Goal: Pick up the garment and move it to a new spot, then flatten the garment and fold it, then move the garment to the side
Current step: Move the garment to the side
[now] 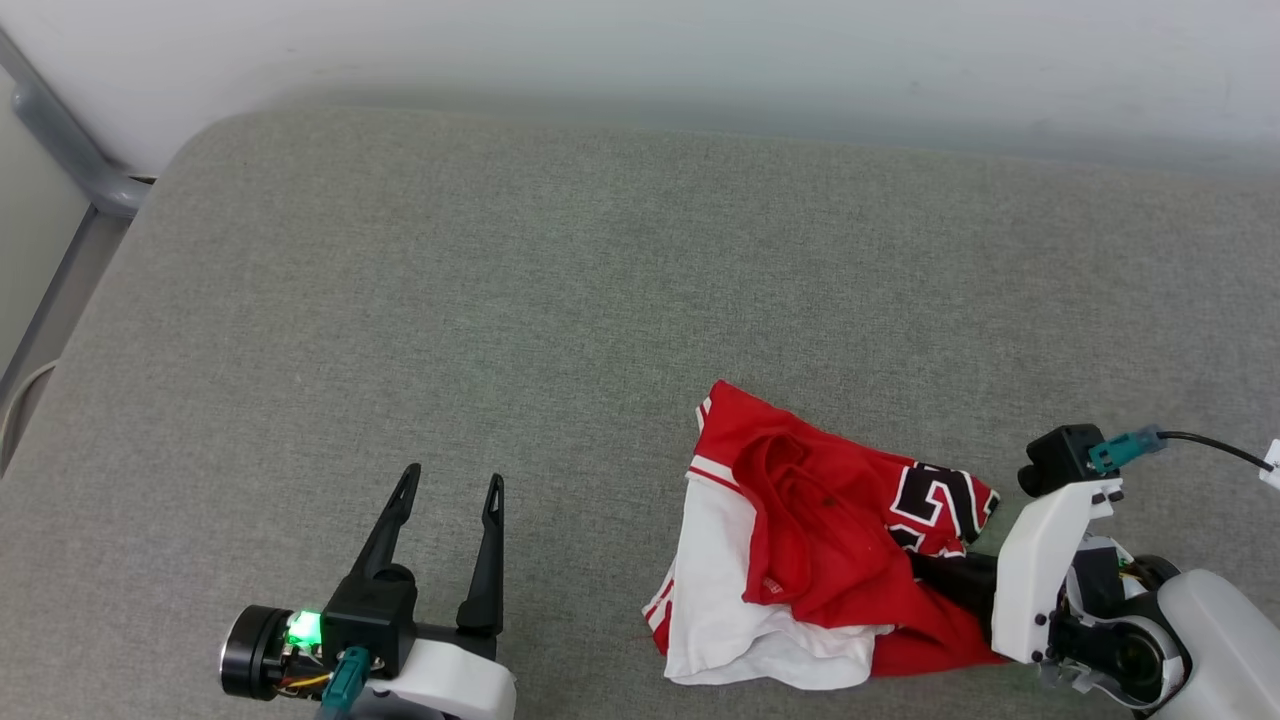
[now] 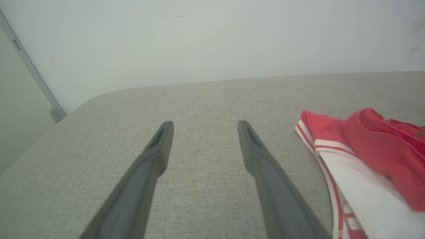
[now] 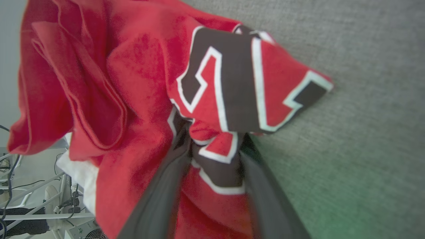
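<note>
Left gripper [image 1: 453, 478] sits well left of the garment [image 1: 820, 530], fingers spread wide, pointing away from the robot. Right gripper [image 3: 212, 149] at garment's right edge, fingers apart, straddling a cloth fold.

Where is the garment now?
In the head view the garment lies crumpled on the grey cushion, lower right, the right end effector astride a fold at its right edge, the left end effector apart to its left.

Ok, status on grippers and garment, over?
Left gripper open, over bare cushion. Right gripper astride a fold of garment, grip unconfirmed. Garment crumpled, resting on cushion. No obstruction seen.
</note>
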Available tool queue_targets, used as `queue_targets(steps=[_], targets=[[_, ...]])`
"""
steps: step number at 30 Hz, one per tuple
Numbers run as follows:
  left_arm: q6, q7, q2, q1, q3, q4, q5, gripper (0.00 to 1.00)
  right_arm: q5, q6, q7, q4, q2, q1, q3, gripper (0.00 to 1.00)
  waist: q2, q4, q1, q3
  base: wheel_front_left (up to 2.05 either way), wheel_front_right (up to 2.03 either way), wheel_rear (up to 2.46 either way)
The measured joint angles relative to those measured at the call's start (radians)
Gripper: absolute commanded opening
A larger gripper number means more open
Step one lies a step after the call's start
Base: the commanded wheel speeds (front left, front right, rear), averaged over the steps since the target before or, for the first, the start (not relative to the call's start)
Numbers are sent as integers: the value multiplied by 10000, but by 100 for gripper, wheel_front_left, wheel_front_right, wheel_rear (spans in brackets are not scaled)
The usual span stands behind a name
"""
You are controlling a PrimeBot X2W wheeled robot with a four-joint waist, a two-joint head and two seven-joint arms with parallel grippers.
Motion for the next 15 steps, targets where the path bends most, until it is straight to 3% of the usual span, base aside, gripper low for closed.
queue_targets(steps=[5,11,15], targets=[[6,0,-21,-8,-2,65,-12,100,198,2,-663,-194,-265,-162,445,0,0,-78,0,-105,0,0,0],[92,0,-42,159,73,54,-17,100,15,0,-1515,-1074,-1070,-498,965,0,0,-314,0,-343,0,0,0],[136,0,-52,367,209,-77,-29,100,-525,0,-1858,-1985,-2092,-823,1287,0,0,-893,0,-512,0,0,0]])
